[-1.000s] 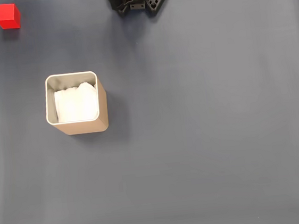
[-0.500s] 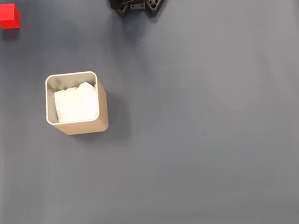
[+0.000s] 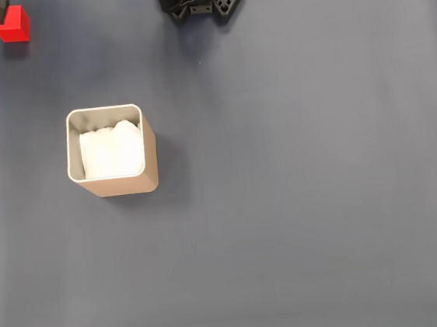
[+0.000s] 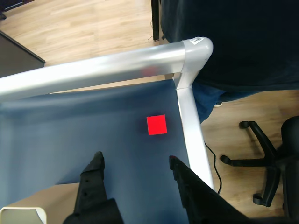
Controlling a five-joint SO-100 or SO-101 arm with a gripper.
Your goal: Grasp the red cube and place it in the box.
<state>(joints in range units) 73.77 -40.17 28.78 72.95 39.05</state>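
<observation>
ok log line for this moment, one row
phase: approach | gripper: open, above mat, short of red cube | red cube: on mat near corner | box: no cube inside

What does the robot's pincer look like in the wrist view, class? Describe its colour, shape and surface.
The pincer is matte black plastic with two fingers. One finger is narrow with a rounded tip; the other is broader and thickens toward the bottom of the picture. No cables or markings show on it.

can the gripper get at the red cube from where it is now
Probably yes. In the wrist view the gripper has its jaws spread wider than the red cube, which sits on bare mat just ahead of them. The silver frame rail runs close beside the cube and might crowd one jaw.
</observation>
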